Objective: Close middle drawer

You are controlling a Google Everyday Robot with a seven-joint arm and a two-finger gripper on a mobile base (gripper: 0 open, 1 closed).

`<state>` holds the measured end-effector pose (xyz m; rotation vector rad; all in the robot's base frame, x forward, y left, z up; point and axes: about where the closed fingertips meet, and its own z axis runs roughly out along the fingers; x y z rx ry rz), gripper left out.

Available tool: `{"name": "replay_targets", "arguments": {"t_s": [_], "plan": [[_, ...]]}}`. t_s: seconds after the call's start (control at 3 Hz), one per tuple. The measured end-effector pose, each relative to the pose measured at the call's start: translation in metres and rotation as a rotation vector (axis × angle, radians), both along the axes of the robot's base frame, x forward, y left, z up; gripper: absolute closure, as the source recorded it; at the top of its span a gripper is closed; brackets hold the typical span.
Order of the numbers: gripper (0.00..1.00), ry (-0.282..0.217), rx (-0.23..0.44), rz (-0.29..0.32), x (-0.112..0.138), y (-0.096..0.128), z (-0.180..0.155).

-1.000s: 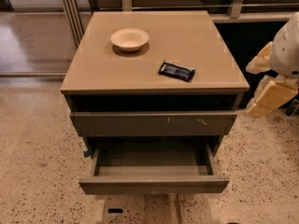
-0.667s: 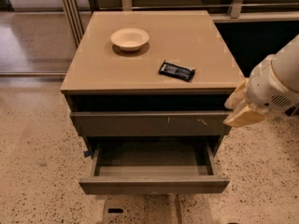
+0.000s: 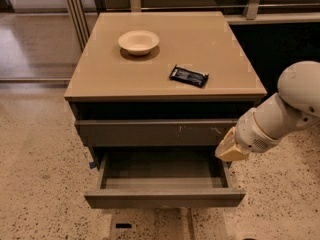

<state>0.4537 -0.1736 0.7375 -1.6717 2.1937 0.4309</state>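
The middle drawer (image 3: pixel 165 198) is wide, shallow and olive-grey with a flat, unmarked front. It stands pulled far out at the bottom of the cabinet, and its inside looks empty. My gripper (image 3: pixel 231 149) is at the end of a white arm coming in from the right. It hangs just above the drawer's back right corner, beside the right end of the scratched drawer front (image 3: pixel 155 132) above. I cannot tell whether it touches anything.
A cream bowl (image 3: pixel 139 41) and a black packet (image 3: pixel 189 76) lie on the cabinet top (image 3: pixel 100 79). The scratched upper drawer sticks out a little. Blue tape (image 3: pixel 93 163) shows at the cabinet's left. Speckled floor surrounds the cabinet, with metal rails behind it.
The arm has swung in from the far right, moving left and down. The gripper is now at the cabinet's front right, over the open drawer's corner. The drawers have not moved.
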Motion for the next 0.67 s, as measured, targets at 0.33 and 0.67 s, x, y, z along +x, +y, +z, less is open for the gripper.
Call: {"name": "replay_targets", "arguments": {"t_s": [0.33, 0.67], "plan": [[1.00, 0.009, 0.003, 0.002, -0.001, 0.000, -0.007], [1.00, 0.005, -0.009, 0.033, -0.011, 0.001, -0.053]]}}
